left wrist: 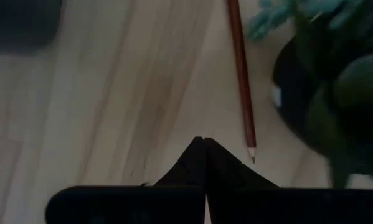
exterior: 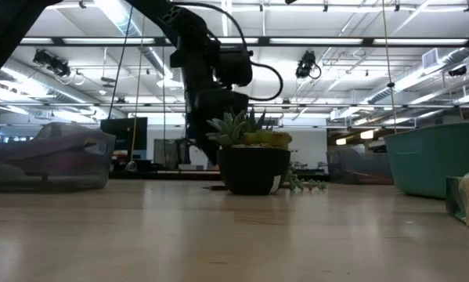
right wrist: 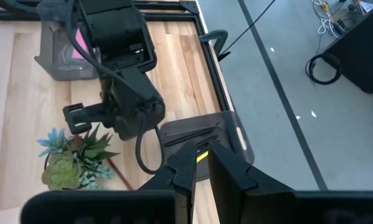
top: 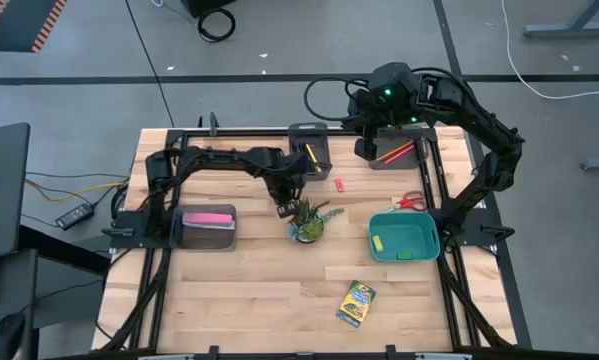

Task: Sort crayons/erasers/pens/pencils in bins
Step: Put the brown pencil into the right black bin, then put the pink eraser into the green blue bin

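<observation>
The left gripper (top: 283, 207) hangs low over the table (top: 239, 300), just beside the potted plant (top: 309, 222), and its wrist view shows the two fingers pressed tip to tip with nothing between them. The red pencil (left wrist: 243, 81) lies on the bare wood next to those closed tips, not in them. Its long axis runs nearly parallel to the way the fingers point, its sharpened tip nearest the gripper and its far end running up past the plant's pot. To take it, I judge the jaws would have to part and shift sideways toward the plant.

The right gripper (top: 365, 143) waits above the back bins (top: 310, 131), slightly open and holding nothing, as far as its wrist view lets me tell. The left arm is much nearer the pencil.
</observation>
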Controlling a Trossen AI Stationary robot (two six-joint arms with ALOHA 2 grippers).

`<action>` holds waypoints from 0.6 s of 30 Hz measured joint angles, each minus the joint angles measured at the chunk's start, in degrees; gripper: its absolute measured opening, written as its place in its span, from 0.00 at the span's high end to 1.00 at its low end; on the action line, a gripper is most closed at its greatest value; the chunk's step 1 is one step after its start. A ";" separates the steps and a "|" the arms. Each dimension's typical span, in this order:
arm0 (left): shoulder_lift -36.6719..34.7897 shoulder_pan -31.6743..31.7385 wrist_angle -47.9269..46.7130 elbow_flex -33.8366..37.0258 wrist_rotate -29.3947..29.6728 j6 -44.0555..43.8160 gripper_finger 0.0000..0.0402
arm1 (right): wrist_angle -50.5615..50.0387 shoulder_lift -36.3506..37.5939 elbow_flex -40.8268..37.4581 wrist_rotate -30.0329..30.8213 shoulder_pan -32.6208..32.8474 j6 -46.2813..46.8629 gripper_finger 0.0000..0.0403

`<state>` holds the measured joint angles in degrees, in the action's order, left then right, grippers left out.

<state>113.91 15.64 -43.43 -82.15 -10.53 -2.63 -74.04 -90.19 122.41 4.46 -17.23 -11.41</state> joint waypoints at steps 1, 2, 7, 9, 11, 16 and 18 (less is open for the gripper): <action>0.00 0.00 -0.40 -0.74 -0.02 0.10 1.00 | 0.00 0.00 0.00 0.01 0.00 0.20 0.88; 0.00 0.00 -0.98 -1.47 0.00 0.31 1.00 | 0.00 0.00 0.00 -0.01 0.00 0.40 0.88; -0.09 0.25 -4.27 -2.76 -0.08 1.41 1.00 | -0.19 0.00 0.00 -0.24 0.00 1.03 0.88; -0.09 0.35 -6.33 -2.75 -0.05 2.28 1.00 | -0.20 0.12 -0.79 -2.12 -0.35 0.59 0.88; -0.11 0.61 -8.21 -2.75 -0.12 3.52 1.00 | -0.31 0.20 -3.30 -6.74 -1.15 -1.43 0.88; -2.35 0.99 -10.55 -2.72 -0.24 3.71 0.99 | 1.50 0.04 -13.66 -17.93 -4.33 -6.24 0.88; -4.06 1.17 -10.61 -2.73 -0.26 3.46 0.99 | 3.06 0.04 -18.85 -17.71 -5.04 -7.64 0.88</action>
<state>109.84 16.80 -54.04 -84.88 -10.79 0.83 -70.98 -90.15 103.56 -13.25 -22.28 -19.05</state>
